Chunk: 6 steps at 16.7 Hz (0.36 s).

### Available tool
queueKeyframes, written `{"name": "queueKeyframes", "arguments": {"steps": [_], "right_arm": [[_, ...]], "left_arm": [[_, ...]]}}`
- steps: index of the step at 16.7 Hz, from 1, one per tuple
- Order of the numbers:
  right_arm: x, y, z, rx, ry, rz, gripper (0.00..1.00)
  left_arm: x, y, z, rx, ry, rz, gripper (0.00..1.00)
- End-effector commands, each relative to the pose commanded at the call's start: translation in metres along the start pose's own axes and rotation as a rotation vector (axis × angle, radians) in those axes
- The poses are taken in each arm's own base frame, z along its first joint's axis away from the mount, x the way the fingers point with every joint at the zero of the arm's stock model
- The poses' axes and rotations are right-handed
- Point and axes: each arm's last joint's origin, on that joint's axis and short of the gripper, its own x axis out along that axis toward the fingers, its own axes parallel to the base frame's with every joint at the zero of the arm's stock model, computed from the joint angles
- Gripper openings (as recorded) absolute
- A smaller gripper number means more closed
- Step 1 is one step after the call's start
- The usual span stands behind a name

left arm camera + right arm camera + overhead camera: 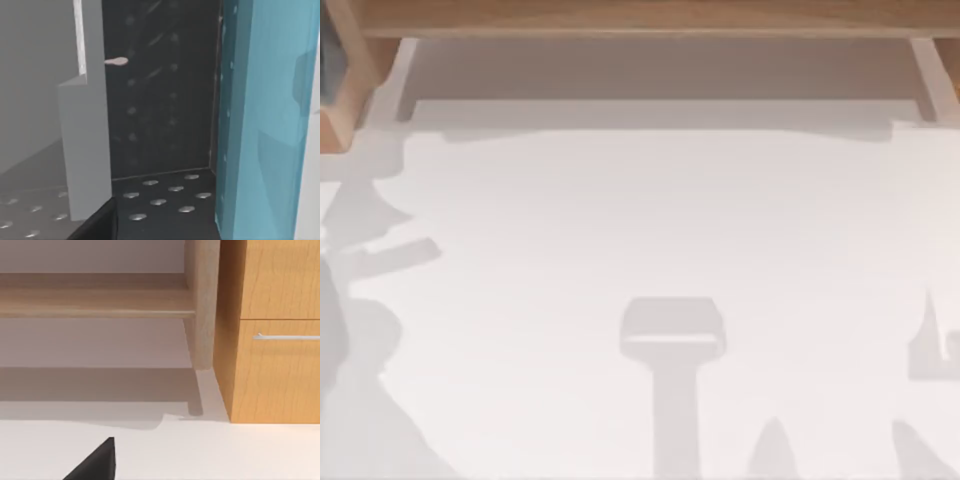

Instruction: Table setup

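The table (650,220) is a plain matte white top that spans the top view, with a wooden shelf unit and a drawer cabinet standing on it at the far side. Soft grey shadows lie on it at the left, at the front middle and at the right. In the right wrist view the table (225,450) runs along the near side, and a black corner of my right gripper (97,465) juts over it. In the left wrist view a dark corner of my left gripper (97,225) sits low before a studded floor.
A wooden rail (640,15) runs along the table's far edge. A wooden cabinet (275,340) with a metal drawer handle (287,336) stands beside a wooden leg (202,305). The left wrist faces a dark studded panel (160,100), a teal panel (265,125) and a grey post (85,140).
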Motion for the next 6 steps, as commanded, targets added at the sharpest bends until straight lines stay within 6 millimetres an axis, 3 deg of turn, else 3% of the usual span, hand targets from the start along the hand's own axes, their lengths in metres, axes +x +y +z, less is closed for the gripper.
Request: {"name": "queueKeyframes", "arguments": {"steps": [6], "right_arm": [[0.0,0.0,0.0,0.0,0.0,0.0,1.0]], "left_arm": [[-0.023,-0.014,0.0,0.001,-0.002,-0.015,1.0]]}}
